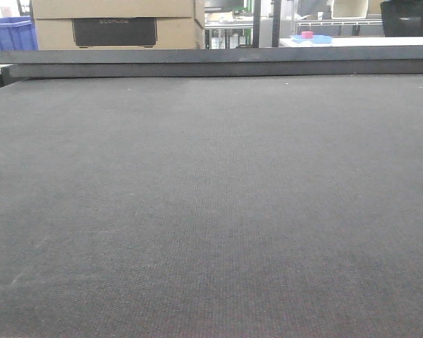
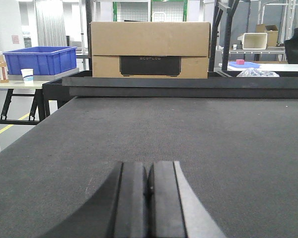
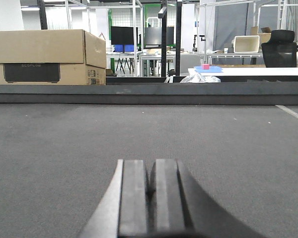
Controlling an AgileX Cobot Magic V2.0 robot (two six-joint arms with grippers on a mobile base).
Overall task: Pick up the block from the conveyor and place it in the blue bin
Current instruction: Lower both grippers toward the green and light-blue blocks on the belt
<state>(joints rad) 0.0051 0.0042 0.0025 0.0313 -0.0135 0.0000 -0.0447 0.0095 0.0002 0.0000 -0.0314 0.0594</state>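
Low over the conveyor (image 1: 211,197), the left gripper (image 2: 149,174) and right gripper (image 3: 150,173) each hover with jaws pressed together; beyond the belt's far edge, a blue bin (image 2: 39,62) sits on a table (image 2: 15,84) at left, near a cardboard box (image 2: 150,49).

Dark-grey textured conveyor (image 1: 211,211), blue bin (image 2: 39,59), tan box (image 2: 150,49)
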